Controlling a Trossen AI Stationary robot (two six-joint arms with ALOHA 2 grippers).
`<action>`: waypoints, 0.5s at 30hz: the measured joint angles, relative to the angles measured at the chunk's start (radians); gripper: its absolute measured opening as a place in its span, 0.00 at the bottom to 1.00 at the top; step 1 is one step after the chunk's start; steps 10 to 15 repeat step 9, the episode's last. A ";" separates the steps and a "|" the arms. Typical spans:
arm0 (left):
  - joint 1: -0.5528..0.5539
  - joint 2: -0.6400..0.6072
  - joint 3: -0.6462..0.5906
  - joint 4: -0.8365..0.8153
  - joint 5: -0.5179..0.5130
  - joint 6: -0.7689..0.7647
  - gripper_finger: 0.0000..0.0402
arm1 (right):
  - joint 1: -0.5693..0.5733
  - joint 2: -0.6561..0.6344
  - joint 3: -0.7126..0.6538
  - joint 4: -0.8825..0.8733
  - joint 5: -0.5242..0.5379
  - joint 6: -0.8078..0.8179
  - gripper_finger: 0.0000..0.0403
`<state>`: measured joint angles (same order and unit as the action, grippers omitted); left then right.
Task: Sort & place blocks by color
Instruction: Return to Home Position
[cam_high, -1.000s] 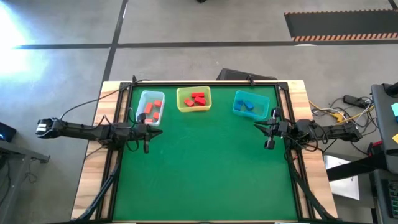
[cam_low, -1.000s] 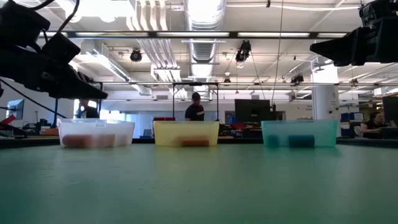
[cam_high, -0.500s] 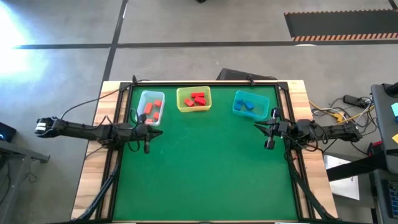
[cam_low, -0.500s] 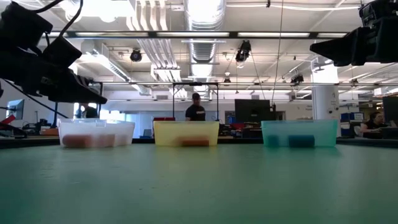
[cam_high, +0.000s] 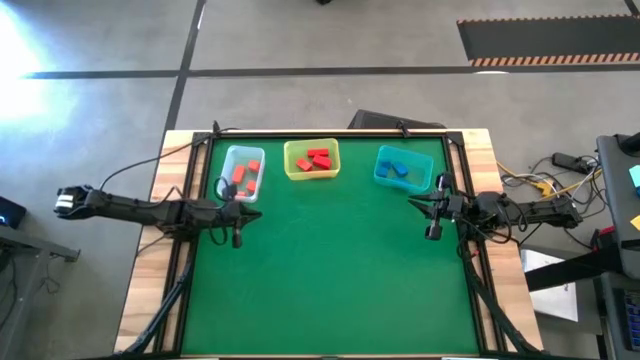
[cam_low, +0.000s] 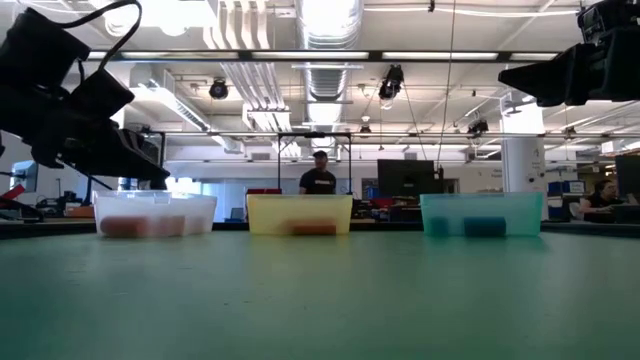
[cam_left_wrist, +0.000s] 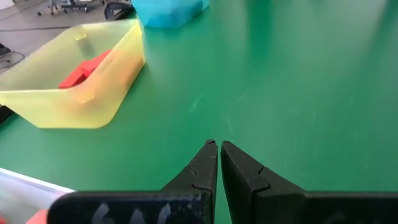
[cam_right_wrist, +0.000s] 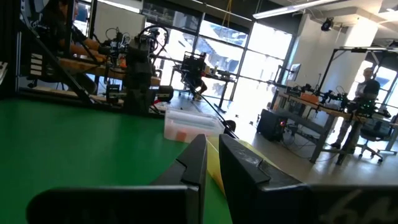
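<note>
With both arms stretched in level from the table's two sides, I see the left gripper closed, its fingers together with only a hairline slit between them and nothing held. It hangs above the left edge of the green mat, raised clear of the surface in the low view, with its tips pointing inward across the table. The clear bin is near it, just farther back along the same edge, and holds the orange-red blocks. The right gripper mirrors it at the mat's right edge, also lifted off the surface. Its own wrist camera shows the fingers drawn close together on nothing. The teal bin, with the blue blocks inside, sits just behind that gripper toward the back. Between those two bins stands the yellow bin with the red blocks. All three bins line up along the far edge, apart from each other. From that row forward, the mat spreads wide between the grippers down to the near edge. Black frame rails run along both long sides, inside the wooden table rim. Cables lie on the floor off the right side. A person stands well behind the yellow bin.
</note>
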<state>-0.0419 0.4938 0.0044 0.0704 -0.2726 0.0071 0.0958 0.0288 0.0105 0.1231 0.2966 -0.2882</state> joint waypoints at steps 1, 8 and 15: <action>0.000 0.003 0.000 0.000 0.000 0.000 0.02 | 0.000 0.000 0.000 0.000 0.000 0.000 0.08; 0.000 0.028 0.000 0.001 0.000 0.000 0.02 | 0.000 0.000 0.000 0.000 0.000 0.000 0.08; 0.000 0.032 0.000 0.001 0.001 0.000 0.02 | 0.000 0.000 0.000 0.000 0.000 0.000 0.08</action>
